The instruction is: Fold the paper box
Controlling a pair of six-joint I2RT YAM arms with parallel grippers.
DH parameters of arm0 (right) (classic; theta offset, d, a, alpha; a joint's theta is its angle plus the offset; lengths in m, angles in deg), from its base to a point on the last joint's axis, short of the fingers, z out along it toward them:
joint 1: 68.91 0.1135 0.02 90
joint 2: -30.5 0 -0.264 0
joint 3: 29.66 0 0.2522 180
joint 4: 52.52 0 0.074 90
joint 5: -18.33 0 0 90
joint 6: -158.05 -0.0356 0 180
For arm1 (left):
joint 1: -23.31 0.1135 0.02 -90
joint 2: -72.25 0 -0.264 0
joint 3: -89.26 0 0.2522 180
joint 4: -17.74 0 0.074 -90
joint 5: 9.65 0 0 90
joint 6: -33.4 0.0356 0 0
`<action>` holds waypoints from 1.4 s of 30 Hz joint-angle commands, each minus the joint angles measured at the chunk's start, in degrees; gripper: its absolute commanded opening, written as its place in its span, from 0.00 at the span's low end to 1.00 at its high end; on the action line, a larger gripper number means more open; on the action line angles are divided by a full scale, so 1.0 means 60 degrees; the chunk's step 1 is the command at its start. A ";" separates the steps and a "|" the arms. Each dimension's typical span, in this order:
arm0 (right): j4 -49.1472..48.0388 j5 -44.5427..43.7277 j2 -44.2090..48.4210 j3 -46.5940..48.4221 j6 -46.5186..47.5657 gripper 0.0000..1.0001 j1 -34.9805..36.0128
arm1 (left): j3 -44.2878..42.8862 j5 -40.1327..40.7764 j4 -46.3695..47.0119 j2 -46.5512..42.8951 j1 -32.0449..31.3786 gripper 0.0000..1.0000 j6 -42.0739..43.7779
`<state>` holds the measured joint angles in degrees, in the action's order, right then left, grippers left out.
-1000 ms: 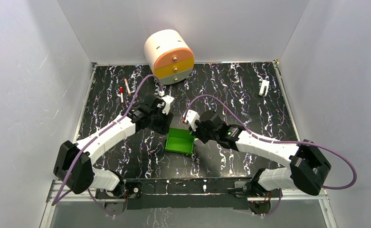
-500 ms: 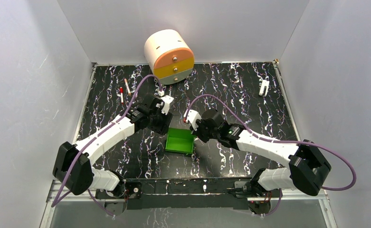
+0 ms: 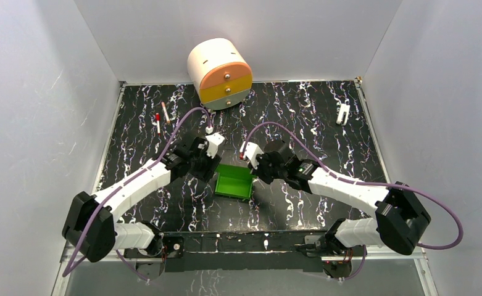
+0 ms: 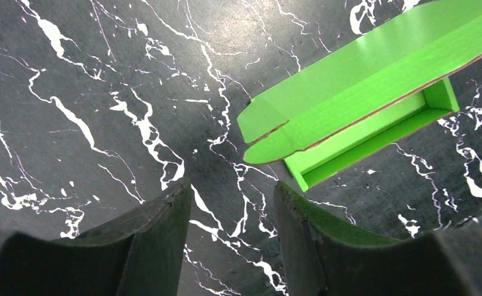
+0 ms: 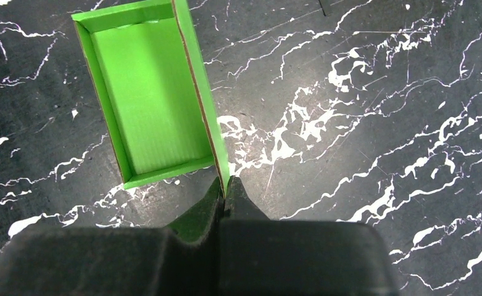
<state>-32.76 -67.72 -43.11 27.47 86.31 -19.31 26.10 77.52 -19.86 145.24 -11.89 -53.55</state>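
Note:
The paper box (image 3: 234,180) is a bright green open tray lying in the middle of the marble table. In the right wrist view its floor (image 5: 149,105) faces up, and my right gripper (image 5: 226,187) is shut on the near end of its right long wall. In the top view, my right gripper (image 3: 255,174) sits at the box's right edge. My left gripper (image 4: 232,200) is open over bare table with nothing between its fingers. The box (image 4: 374,68), with two rounded flap ends pointing toward that gripper, lies just beyond its right finger. From above, the left gripper (image 3: 211,168) hangs at the box's far left corner.
A cream round drawer unit (image 3: 220,73) with orange and yellow drawers stands at the back. Two pens (image 3: 161,118) lie at the back left. A small white clip (image 3: 343,113) sits at the back right. White walls enclose the table on three sides.
My right gripper has closed on the box's back wall. The left arm has shifted slightly nearer; its gripper stays open.

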 commanded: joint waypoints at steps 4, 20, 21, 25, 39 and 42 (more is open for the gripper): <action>-0.0112 0.0176 0.0429 0.0198 0.0344 0.00 -0.0159 | 0.0932 -0.0644 0.1744 -0.1445 0.0079 0.48 0.1383; -0.0473 0.0618 0.0392 0.0034 0.0487 0.00 -0.0283 | 0.2056 -0.3306 0.4376 -0.1318 0.0795 0.40 0.3357; -0.0480 0.0654 0.0375 0.0036 0.0487 0.00 -0.0284 | 0.2083 -0.3425 0.4433 -0.1260 0.0809 0.40 0.3410; -0.0584 0.0717 0.0367 -0.0007 0.0472 0.00 -0.0284 | 0.1912 -0.3577 0.4053 -0.0931 0.0828 0.36 0.3688; -0.0518 0.0706 0.0249 0.0056 0.0403 0.00 -0.0296 | 0.1768 -0.3491 0.3649 -0.0805 0.0842 0.06 0.3925; -0.0531 0.0705 0.0167 0.0168 0.0224 0.00 -0.0298 | 0.1668 -0.3530 0.3651 -0.0684 0.0842 0.02 0.3654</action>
<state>-33.02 -64.20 -41.88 27.36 88.98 -20.90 38.66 58.07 2.24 140.50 -7.17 -31.08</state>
